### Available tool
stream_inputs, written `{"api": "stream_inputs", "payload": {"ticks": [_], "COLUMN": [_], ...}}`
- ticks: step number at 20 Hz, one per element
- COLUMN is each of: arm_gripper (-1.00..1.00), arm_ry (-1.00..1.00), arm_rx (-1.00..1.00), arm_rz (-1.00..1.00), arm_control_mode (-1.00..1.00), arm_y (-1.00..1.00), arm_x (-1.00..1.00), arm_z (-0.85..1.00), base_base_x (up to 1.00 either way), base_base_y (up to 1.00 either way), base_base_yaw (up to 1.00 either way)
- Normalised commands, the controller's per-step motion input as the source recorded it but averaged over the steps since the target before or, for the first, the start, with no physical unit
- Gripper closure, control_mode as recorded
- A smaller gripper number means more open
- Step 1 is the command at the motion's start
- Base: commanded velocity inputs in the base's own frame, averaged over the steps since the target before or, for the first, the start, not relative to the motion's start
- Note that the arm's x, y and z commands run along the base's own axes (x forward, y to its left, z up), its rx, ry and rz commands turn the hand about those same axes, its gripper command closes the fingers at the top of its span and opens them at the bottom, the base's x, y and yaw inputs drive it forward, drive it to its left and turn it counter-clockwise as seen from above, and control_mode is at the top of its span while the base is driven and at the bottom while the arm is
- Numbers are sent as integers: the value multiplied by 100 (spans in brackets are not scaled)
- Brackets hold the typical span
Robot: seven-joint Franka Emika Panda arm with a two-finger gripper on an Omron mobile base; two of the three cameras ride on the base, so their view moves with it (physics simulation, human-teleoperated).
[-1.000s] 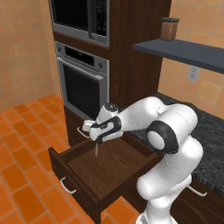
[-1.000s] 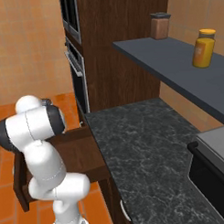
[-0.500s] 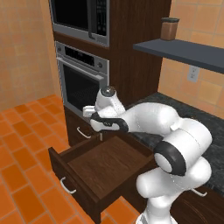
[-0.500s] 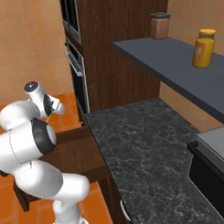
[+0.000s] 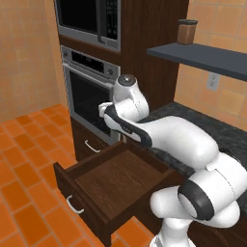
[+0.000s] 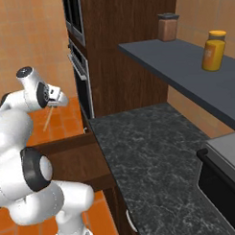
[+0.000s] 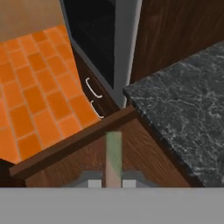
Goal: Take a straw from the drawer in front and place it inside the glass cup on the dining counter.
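Straw hangs from the fingers, which are clamped together on its top end; in the right base view it shows as a thin pale stick slanting down from the hand, and in the hand view it runs as a pale strip straight out between the two tips. It is clear of the drawer, held up in the air above it and in front of the oven. The drawer stands pulled out with its brown inside bare, its silver handle on the front. Beside it runs the black speckled bench, and above that a dark shelf carries a brown jar and a yellow jar. Orange floor tiles spread below. The step in hand looks like the carry toward the cup, so the pick is done and most of the task is still ahead. To do it well, I would keep the grip firm and unchanged, since so thin a stick held by one end could swing or slip if the arm turns sharply. Lifting a little higher before swinging would keep the straw's low end off the drawer front and bench edge. Keeping the straw hanging near upright during the move should make it easier to lower into the cup later.
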Motion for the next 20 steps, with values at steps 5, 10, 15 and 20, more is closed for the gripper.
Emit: {"api": "stream_inputs", "payload": {"ticks": [5, 10, 15, 20], "arm_gripper": [100, 100, 100, 100], "arm_ry": [8, 0, 0, 0], "arm_rx": [5, 1, 0, 0], "arm_rz": [7, 2, 0, 0], "arm_control_mode": [-100, 100, 100, 100], "arm_y": [-60, -10, 0, 0], "arm_x": [-45, -15, 0, 0], "arm_z": [28, 4, 0, 0], "base_base_x": [0, -78, -100, -84], "base_base_y": [0, -15, 36, 98], "base_base_yaw": [0, 2, 0, 0]}}
